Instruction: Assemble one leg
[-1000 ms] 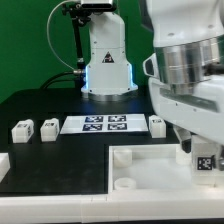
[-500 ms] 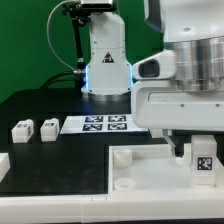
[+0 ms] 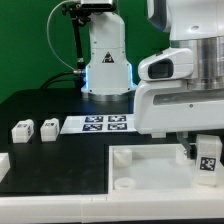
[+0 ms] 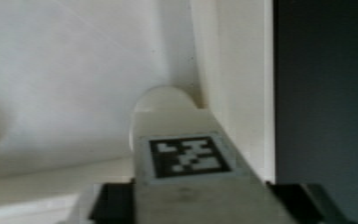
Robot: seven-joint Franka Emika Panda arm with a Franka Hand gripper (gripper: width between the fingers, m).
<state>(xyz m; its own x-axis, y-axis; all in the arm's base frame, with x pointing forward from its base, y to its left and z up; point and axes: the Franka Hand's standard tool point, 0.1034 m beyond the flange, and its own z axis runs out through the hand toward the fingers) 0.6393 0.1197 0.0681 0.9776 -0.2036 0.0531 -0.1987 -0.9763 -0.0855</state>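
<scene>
— What does the wrist view add?
— The pincer (image 4: pixel 197 200) clamped on the leg (image 4: pixel 190 145), its tag plain, no words.
— And the exterior view?
— That leg (image 3: pixel 208 155) over the tray (image 3: pixel 150 170), probably above a corner; three more legs (image 3: pixel 34 130) on the table (image 3: pixel 40 108).

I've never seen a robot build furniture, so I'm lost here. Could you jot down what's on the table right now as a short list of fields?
held part: a leg with a black-and-white tag, between the fingers
where it is: at the large white tray, on the exterior view's right
contact with tray: cannot tell
spare legs: three, two on the exterior view's left and one mostly hidden by the arm, on the black table
marker board: flat behind the tray
arm: fills the exterior view's upper right
</scene>
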